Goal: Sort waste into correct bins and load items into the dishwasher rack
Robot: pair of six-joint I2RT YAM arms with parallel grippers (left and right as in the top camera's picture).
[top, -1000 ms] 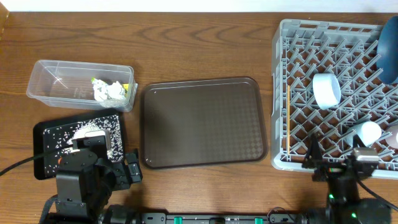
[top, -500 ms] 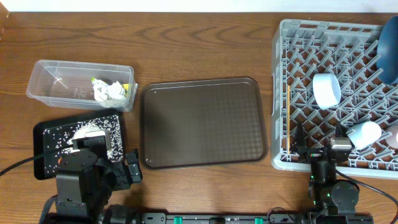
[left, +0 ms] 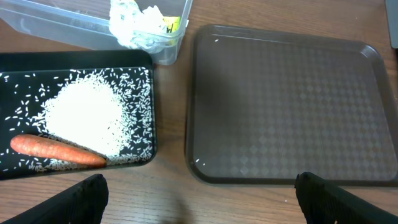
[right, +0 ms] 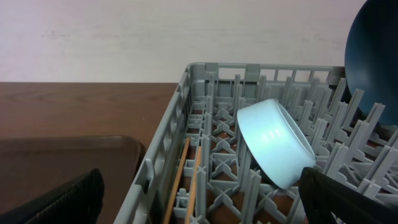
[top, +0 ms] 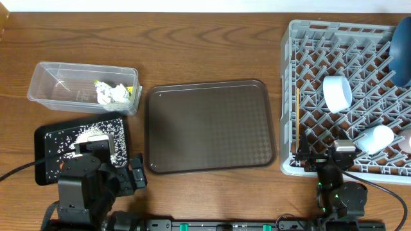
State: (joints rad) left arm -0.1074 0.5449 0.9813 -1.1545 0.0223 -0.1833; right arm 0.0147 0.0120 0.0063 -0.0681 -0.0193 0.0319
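The grey dishwasher rack [top: 334,28] at the right holds a dark-blue plate [top: 403,51], a light-blue bowl [top: 336,93], a white cup [top: 374,138] and two chopsticks [top: 297,122] along its left wall. My right gripper [top: 323,159] hangs open at the rack's front edge, with the bowl [right: 273,143] and chopsticks [right: 180,180] ahead of it. White napkins [top: 110,94] and a yellow-green wrapper [top: 131,90] lie in the clear tub [top: 64,80]. The black tray [left: 152,93] holds rice [left: 87,118] and a carrot [left: 56,151]. My left gripper [left: 202,205] is open over bare table.
A brown serving tray [top: 210,126] lies bare in the middle of the table, between the tub and the rack. A pale bowl [top: 406,141] shows at the right edge of the rack. The wooden table runs behind everything to a light wall.
My right gripper has come down and shifted left along the rack's front edge. The left arm and all the objects have stayed put.
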